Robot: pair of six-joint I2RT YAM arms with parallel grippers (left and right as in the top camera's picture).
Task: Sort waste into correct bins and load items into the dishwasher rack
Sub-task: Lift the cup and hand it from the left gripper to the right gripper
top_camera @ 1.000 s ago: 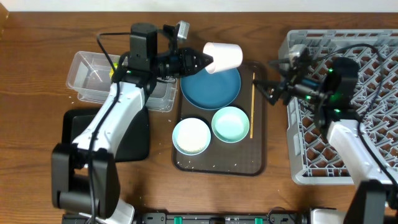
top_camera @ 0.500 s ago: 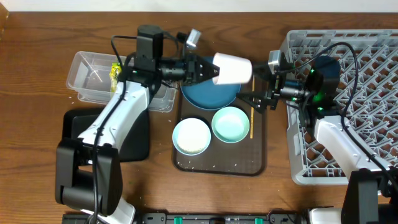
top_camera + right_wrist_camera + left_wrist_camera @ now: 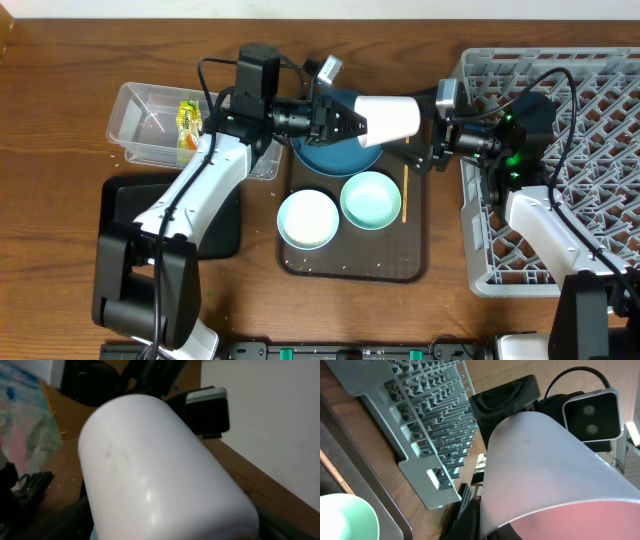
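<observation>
Above the brown serving tray (image 3: 392,258): a pink cup (image 3: 392,116), white outside and pink inside, hangs on its side in mid-air, between the two arms.
Left gripper (image 3: 353,120): clamped tight on the cup's rim, reaching in from the left, with the cup's closed end pointing toward the rack.
Right gripper (image 3: 422,140): jaws spread wide at the cup's closed end. Its wrist camera shows a dark finger low on either side of the white wall (whether either finger touches the cup cannot be told).
Left wrist view: the cup's pale wall fills most of the picture, with its pink inside at the bottom edge. The right arm's camera housing looks back from behind it.
Dark-blue dish (image 3: 335,155): flat on the far end of the serving tray, partly under the left arm and the cup.
Mint-green bowl (image 3: 371,199): upright on the tray, just nearer than the dish.
White bowl (image 3: 307,218): upright just beside the mint-green one, on its left.
Wooden stick (image 3: 404,195): lying along the tray's right side, close to the mint-green bowl.
White grains (image 3: 330,267): a few specks on the tray's near end.
Dishwasher rack (image 3: 620,150): on the table's right side, under the right arm.
Clear tub (image 3: 140,125): far left, with the yellow-green wrapper (image 3: 187,120) inside near its middle.
Black tray (image 3: 120,210): just nearer than the tub, partly covered by the left arm.
</observation>
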